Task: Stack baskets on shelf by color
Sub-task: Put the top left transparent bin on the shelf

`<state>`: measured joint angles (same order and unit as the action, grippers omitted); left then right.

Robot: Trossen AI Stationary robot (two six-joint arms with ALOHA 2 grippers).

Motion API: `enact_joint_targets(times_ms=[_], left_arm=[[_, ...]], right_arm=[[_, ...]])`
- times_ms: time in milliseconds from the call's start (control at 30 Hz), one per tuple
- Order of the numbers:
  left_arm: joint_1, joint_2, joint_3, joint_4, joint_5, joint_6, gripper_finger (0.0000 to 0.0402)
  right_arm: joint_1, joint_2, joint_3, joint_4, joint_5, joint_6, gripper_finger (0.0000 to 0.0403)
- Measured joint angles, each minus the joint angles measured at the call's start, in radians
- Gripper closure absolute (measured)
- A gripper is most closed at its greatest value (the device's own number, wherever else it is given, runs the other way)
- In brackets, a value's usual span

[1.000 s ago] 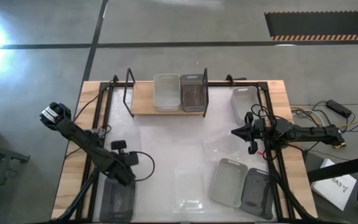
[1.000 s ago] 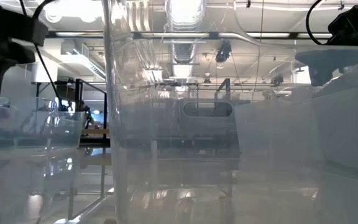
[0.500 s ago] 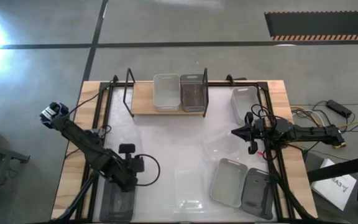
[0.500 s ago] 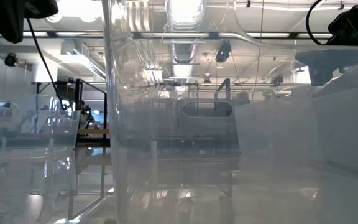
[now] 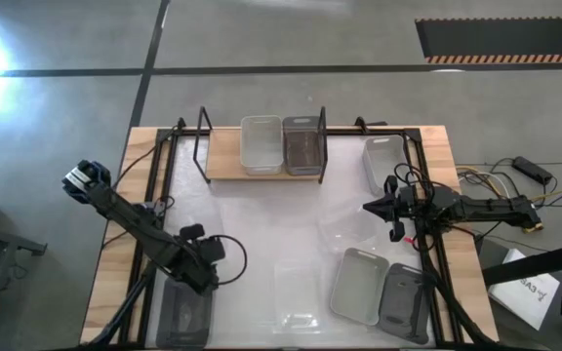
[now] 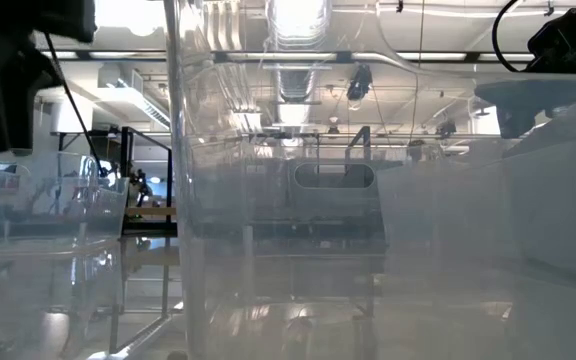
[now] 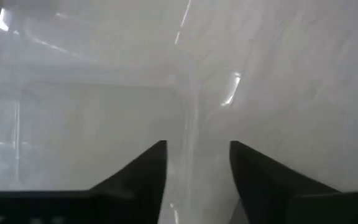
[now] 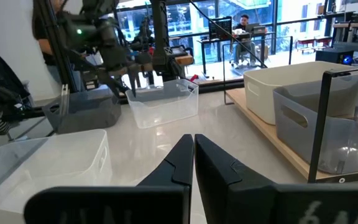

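The shelf (image 5: 224, 154) stands at the table's far middle with a whitish basket (image 5: 261, 144) and a dark grey basket (image 5: 301, 144) side by side on its board. A dark grey basket (image 5: 183, 312) sits at the near left. My left gripper (image 5: 201, 268) hovers over that basket's far end, open. In the left wrist view its fingers (image 7: 148, 171) stand on either side of a basket wall (image 7: 190, 134); whether they touch it I cannot tell. My right gripper (image 5: 367, 208) is shut at the right middle, touching nothing.
A translucent basket (image 5: 296, 292), a light grey basket (image 5: 359, 285) and a dark grey one (image 5: 404, 302) lie along the near edge. Another light basket (image 5: 381, 161) sits at the far right. Black rails (image 5: 164, 185) run along both sides. The shelf's left third is bare board.
My left gripper has shifted a little toward the near edge and back over the dark grey basket's far end. In the low view the arm rose toward the top of the picture, then came down again. The right arm has kept still.
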<state>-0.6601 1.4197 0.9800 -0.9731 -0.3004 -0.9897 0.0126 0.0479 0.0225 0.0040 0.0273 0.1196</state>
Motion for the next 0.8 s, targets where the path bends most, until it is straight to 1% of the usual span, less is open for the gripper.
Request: enact_joint_targets(times_ms=[100, 167, 233, 333, 400, 533, 567, 700, 800], left_arm=[[0.011, 0.004, -0.047, 0.027, -0.005, -0.003, 0.0211], [0.017, 0.007, -0.076, 0.019, -0.026, -0.025, 0.021], [0.031, 0.016, -0.091, 0.035, -0.038, -0.025, 0.022], [0.05, 0.028, -0.118, 0.042, -0.037, -0.017, 0.0258], [0.06, 0.033, -0.126, 0.08, -0.028, 0.03, 0.0294], [0.071, 0.04, -0.124, 0.152, 0.011, 0.154, 0.0378], [0.072, 0.043, -0.117, 0.166, 0.013, 0.172, 0.0389], [0.072, 0.051, -0.063, 0.17, 0.013, 0.241, 0.0396], [0.072, 0.051, 0.004, 0.172, 0.013, 0.291, 0.04]], right_arm=[[0.0, 0.0, 0.0, 0.0, 0.0, 0.0, 0.0394], [0.0, 0.0, 0.0, 0.0, 0.0, 0.0, 0.0394], [0.0, 0.0, 0.0, 0.0, 0.0, 0.0, 0.0394], [0.0, 0.0, 0.0, 0.0, 0.0, 0.0, 0.0394], [0.0, 0.0, 0.0, 0.0, 0.0, 0.0, 0.0394], [0.0, 0.0, 0.0, 0.0, 0.0, 0.0, 0.0394], [0.0, 0.0, 0.0, 0.0, 0.0, 0.0, 0.0394], [0.0, 0.0, 0.0, 0.0, 0.0, 0.0, 0.0394], [0.0, 0.0, 0.0, 0.0, 0.0, 0.0, 0.0394]])
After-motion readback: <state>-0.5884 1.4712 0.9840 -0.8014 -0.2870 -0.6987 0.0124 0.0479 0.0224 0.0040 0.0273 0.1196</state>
